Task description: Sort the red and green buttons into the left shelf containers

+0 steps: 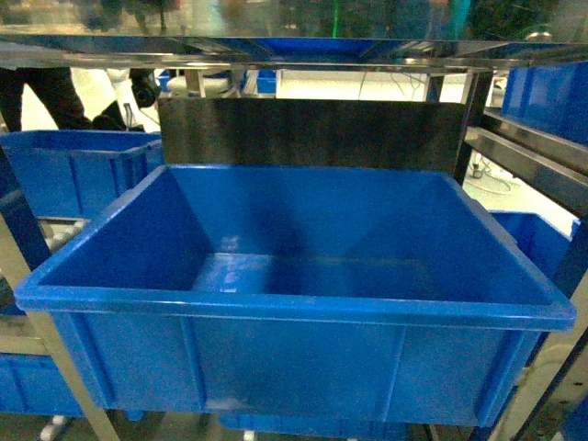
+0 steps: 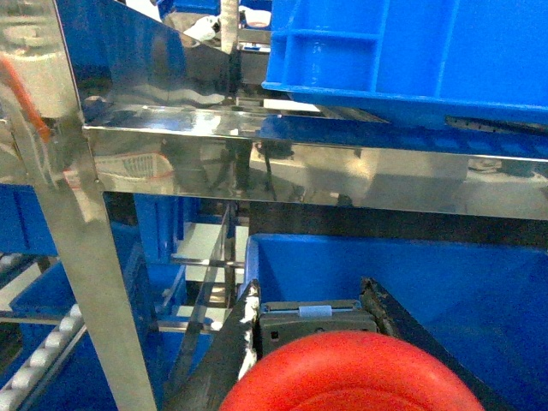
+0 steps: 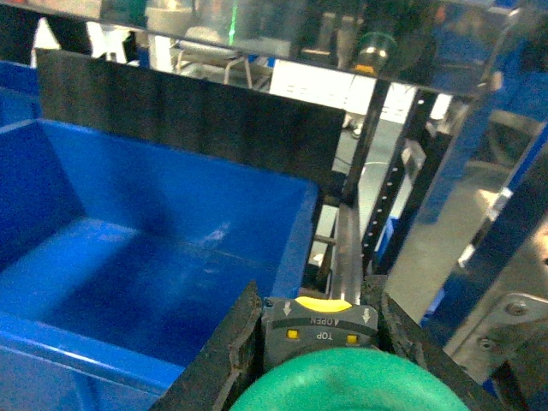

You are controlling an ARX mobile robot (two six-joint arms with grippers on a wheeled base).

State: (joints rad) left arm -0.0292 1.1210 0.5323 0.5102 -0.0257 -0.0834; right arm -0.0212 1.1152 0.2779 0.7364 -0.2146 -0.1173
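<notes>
While both wrist cameras look along their arms, I read each button with its cap toward the lens and its dark base pointing away, so the long axis runs away from the camera toward the shelving. The red button (image 2: 347, 377) sits in the left end effector (image 2: 312, 338), pinched between two dark fingers (image 2: 224, 351) that press its grey base from either side. The green button (image 3: 347, 381) sits likewise in the right end effector (image 3: 318, 342), clamped on a base marked TOP with a yellow tab.

From the head view, a large blue bin (image 1: 294, 308) fills the frame on a stainless steel shelf rack (image 1: 294, 50), its floor bare and glossy. More blue bins (image 1: 69, 170) stand to the left and right, and a dark panel (image 1: 308, 133) rises behind the bin.

Neither end effector appears in the head view. The left one hangs below a steel shelf beam (image 2: 317, 163), above a blue bin; the right one hovers near the right rim of the large blue bin.
</notes>
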